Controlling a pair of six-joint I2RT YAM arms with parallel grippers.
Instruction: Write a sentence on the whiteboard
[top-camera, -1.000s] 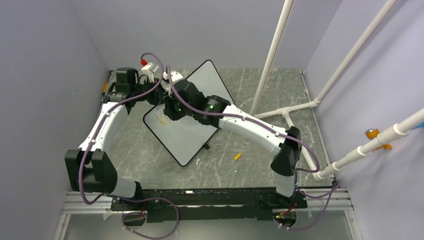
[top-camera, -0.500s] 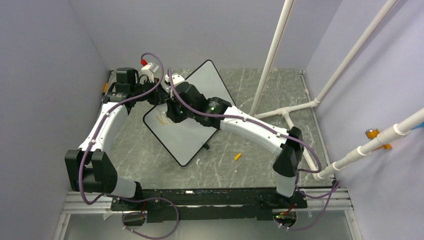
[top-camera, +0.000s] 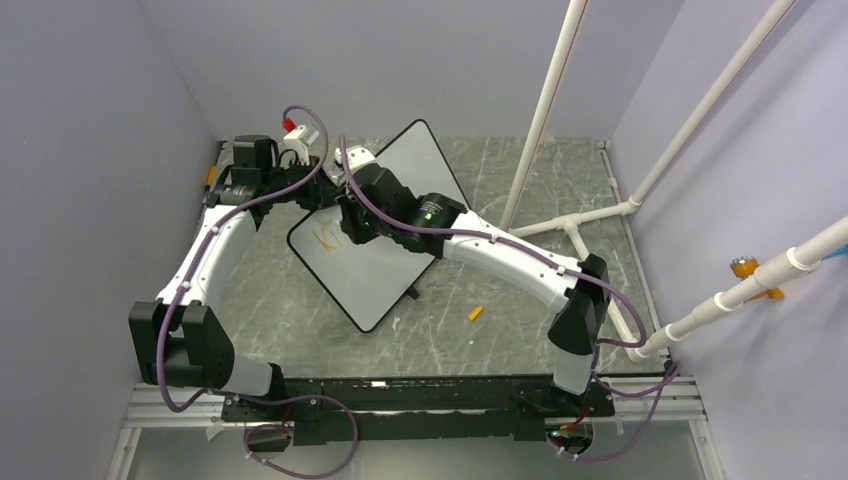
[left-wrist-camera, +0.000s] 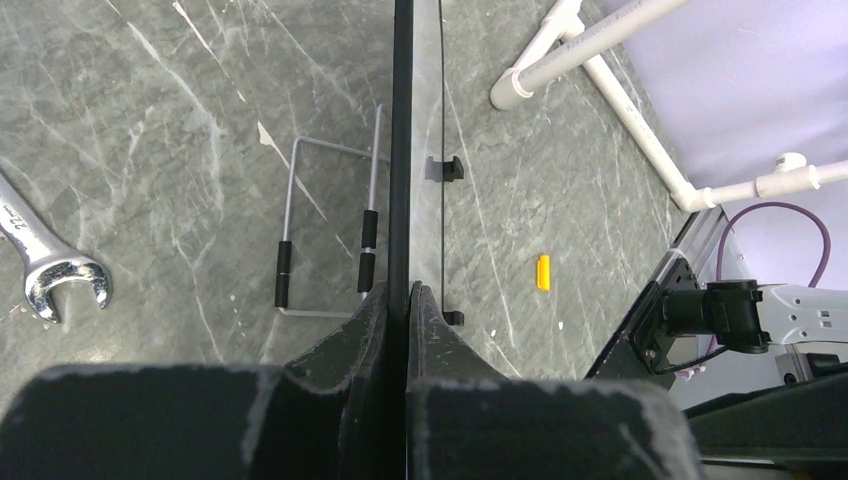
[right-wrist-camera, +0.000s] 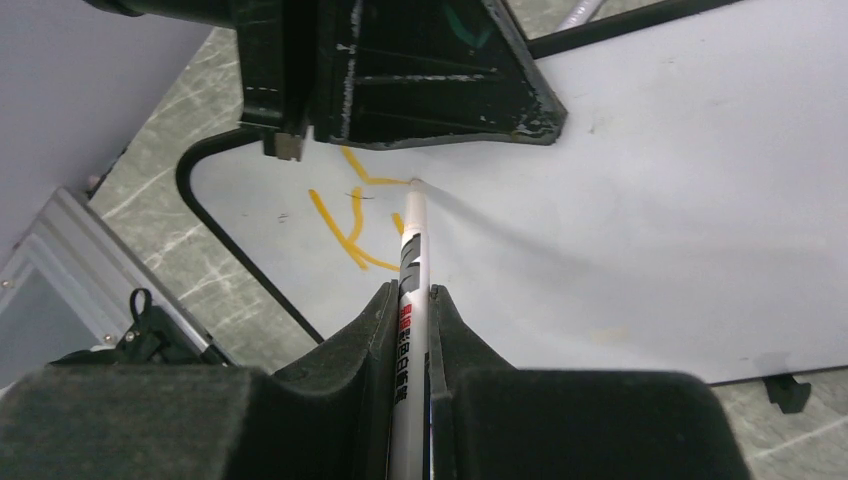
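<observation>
The whiteboard (top-camera: 378, 285) stands tilted on the table, and its black frame (left-wrist-camera: 402, 150) runs edge-on through the left wrist view. My left gripper (left-wrist-camera: 400, 291) is shut on that frame at the board's far left edge (top-camera: 318, 190). My right gripper (right-wrist-camera: 411, 292) is shut on a white marker (right-wrist-camera: 412, 240) with red and black print. The marker's tip touches the white surface (right-wrist-camera: 640, 200) just below the left gripper's black fingers (right-wrist-camera: 420, 80). A few orange strokes of the sentence (right-wrist-camera: 350, 225) lie beside the tip, near the board's left corner (top-camera: 325, 238).
An orange marker cap (top-camera: 475, 313) lies on the grey marbled table, also in the left wrist view (left-wrist-camera: 542, 272). A steel wrench (left-wrist-camera: 50, 270) lies left of the board. The board's wire stand (left-wrist-camera: 330, 230) props it up behind. White pipes (top-camera: 545, 110) rise at the right.
My right gripper has shifted the marker a little across the board's left corner, and the orange lettering has gained strokes. The left gripper keeps its hold on the frame.
</observation>
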